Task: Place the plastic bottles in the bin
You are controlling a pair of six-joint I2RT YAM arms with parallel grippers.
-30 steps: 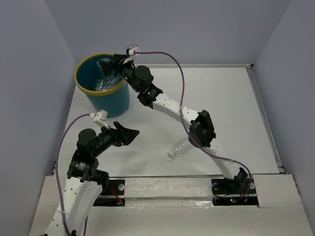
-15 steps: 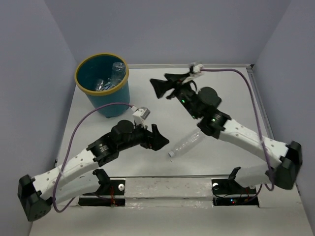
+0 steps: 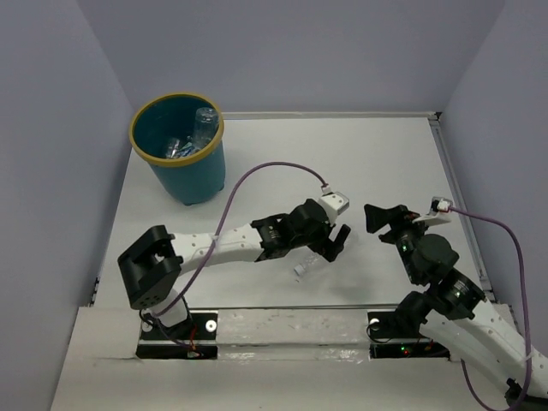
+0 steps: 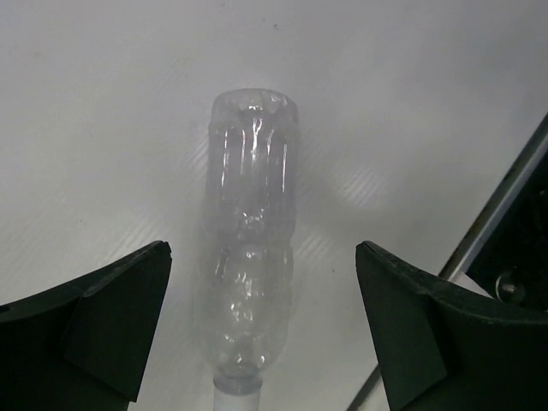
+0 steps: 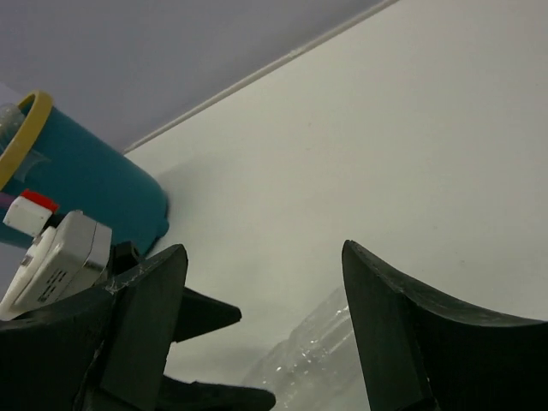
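A clear plastic bottle [image 3: 306,264] with a white cap lies on the white table. In the left wrist view the bottle [image 4: 250,257] lies lengthwise between the jaws, cap nearest the camera. My left gripper [image 3: 336,241] is open and hovers above it. My right gripper [image 3: 375,216] is open and empty, just right of the bottle, whose body shows low in its view [image 5: 317,360]. The teal bin [image 3: 181,163] with a yellow rim stands at the far left and holds several clear bottles [image 3: 204,125]. The bin [image 5: 86,184] also shows in the right wrist view.
A raised rail [image 3: 452,184] runs along the table's right edge. Purple walls close in the left, back and right. The left arm [image 3: 223,246] and its purple cable [image 3: 257,175] stretch across the table's middle. The left wrist camera [image 5: 60,261] is close to my right gripper.
My right gripper has drawn back from the bin to the near right, and a bottle now stands in the bin. My left arm has swung right, and its open gripper now hovers above the lying bottle.
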